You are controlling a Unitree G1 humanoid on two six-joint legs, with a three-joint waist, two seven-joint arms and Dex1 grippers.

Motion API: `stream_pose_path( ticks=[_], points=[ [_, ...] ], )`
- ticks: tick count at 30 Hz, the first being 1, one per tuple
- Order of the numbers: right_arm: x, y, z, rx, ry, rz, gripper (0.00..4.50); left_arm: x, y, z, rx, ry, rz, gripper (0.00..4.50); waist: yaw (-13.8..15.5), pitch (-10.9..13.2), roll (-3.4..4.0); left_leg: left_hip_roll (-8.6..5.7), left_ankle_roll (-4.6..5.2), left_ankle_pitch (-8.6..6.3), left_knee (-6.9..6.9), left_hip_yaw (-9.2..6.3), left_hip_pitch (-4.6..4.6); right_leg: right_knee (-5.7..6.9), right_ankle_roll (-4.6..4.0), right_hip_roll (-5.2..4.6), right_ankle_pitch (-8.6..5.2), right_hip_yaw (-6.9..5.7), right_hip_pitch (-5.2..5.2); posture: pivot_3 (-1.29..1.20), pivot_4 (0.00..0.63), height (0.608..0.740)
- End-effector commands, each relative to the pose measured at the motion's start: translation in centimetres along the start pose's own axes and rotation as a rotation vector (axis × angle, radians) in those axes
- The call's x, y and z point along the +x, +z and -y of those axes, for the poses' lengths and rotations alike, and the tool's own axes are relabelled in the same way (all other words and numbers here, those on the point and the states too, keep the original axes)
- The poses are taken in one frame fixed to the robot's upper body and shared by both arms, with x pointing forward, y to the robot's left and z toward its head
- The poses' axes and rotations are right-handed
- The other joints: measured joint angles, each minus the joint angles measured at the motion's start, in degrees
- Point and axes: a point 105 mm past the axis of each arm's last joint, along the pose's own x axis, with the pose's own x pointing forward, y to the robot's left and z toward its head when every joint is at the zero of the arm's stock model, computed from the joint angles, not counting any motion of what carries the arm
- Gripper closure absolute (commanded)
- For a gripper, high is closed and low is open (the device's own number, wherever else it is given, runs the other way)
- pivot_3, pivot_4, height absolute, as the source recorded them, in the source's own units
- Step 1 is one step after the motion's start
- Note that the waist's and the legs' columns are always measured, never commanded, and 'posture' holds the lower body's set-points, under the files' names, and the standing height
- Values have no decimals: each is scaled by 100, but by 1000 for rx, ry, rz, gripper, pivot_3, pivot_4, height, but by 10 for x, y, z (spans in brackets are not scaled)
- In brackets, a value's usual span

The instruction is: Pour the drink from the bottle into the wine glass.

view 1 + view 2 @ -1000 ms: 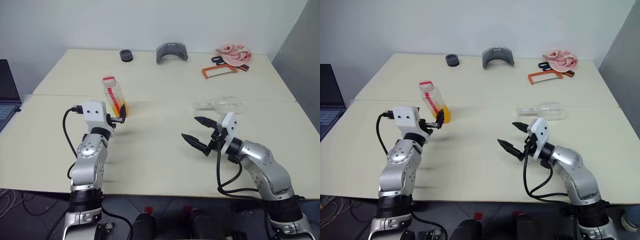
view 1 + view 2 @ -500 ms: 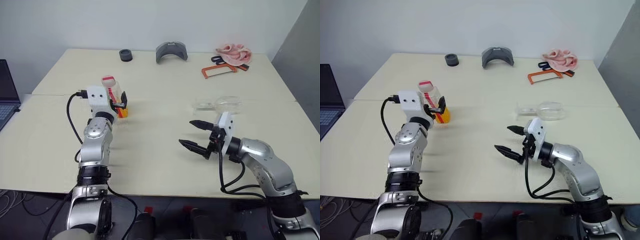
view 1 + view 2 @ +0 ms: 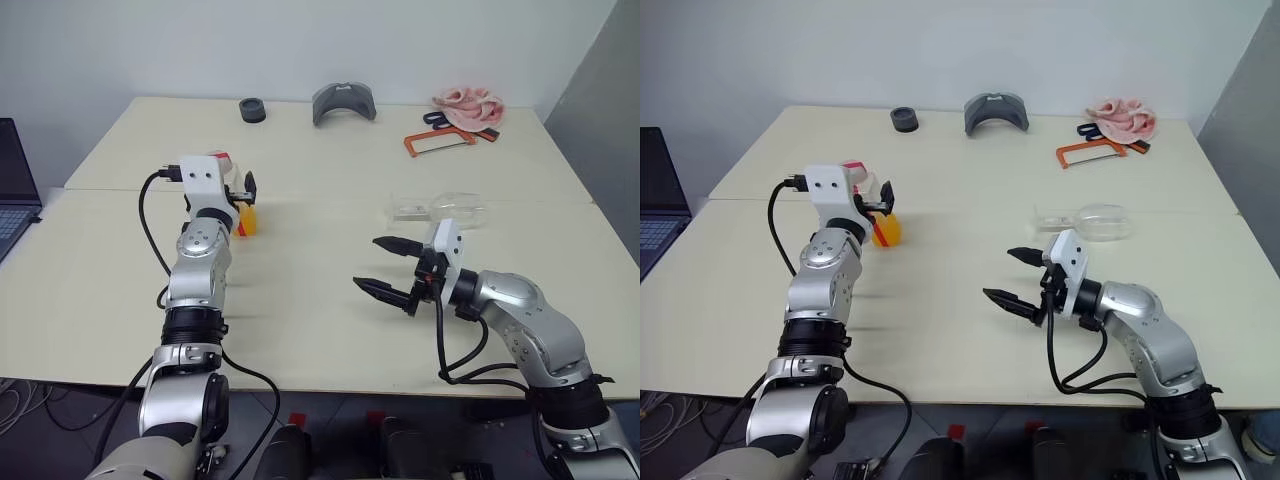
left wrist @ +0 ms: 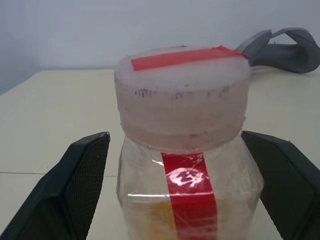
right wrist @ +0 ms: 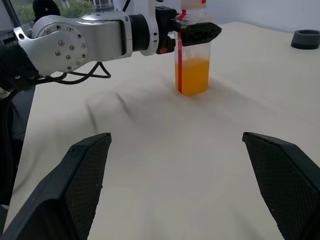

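left wrist view: i'm seeing my left gripper (image 4: 182, 195) having advanced, fingers (image 4: 75, 190) apart, now straddling the bottle (image 4: 187, 165) uncapped-not-yet; right gripper (image 3: 392, 270) waiting agape out of view

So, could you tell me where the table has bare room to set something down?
The widest free patch lies between the bottle and the right gripper, running to the near edge. The strip behind the bottle, before the black ring and grey holder, is also free. The far right corner is crowded: pink cloth, orange saw; the wine glass lies just behind the right gripper.
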Motion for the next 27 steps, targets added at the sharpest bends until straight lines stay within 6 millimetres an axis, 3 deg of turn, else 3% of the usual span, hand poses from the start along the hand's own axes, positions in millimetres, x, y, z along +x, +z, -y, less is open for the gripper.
stream_pose_path(
  ticks=[1, 3, 5, 11, 13, 19, 25, 27],
  points=[
    [1, 14, -3, -44, 18, 37, 0, 3, 15, 4, 30, 2, 46, 20, 1, 0, 0, 0, 0, 0, 0, -1, 0, 0, 0, 0, 0, -1, 0, 0, 150, 740],
    [1, 14, -2, -42, 17, 37, 0, 3, 15, 5, 31, 2, 47, 20, 1, 0, 0, 0, 0, 0, 0, -1, 0, 0, 0, 0, 0, -1, 0, 0, 150, 740],
    [1, 14, -1, -39, 11, 41, 0, 3, 16, 7, 22, -5, 50, 419, 1, 0, 0, 0, 0, 0, 0, 0, 0, 0, 0, 0, 0, 0, 0, 0, 150, 740],
    [1, 16, 0, -39, 8, 46, 0, 2, 16, 7, 26, -1, 48, 2248, 0, 0, 0, 0, -1, 0, 0, -1, 0, 1, 0, 0, 0, 0, 0, 0, 150, 740],
    [1, 17, 1, -41, 7, 47, 0, 1, 16, 6, 21, -2, 47, 2643, -1, 0, 0, 0, -1, 0, 0, 0, 0, 1, 0, 0, 0, 0, -1, 0, 150, 740],
    [-2, 24, 4, -68, -17, 66, 0, -6, 20, 19, -51, -118, 93, 2659, 2, 0, 0, 0, -2, 1, 0, -1, -1, 0, 0, -1, 0, 0, -1, 0, 150, 740],
    [-16, 32, 8, -92, -59, 65, 0, -25, 26, 61, -102, -454, 114, 2660, 5, 0, 0, -4, -5, 3, 1, -2, -5, -1, 0, -5, 0, -2, -1, 0, 150, 740],
    [-23, 40, 8, -106, -81, 71, 0, -43, 32, 89, -106, -681, 136, 2660, 4, 0, 0, -4, -5, 3, 1, -1, -6, -3, 0, -5, 0, -2, -1, 0, 150, 740]
  ],
)
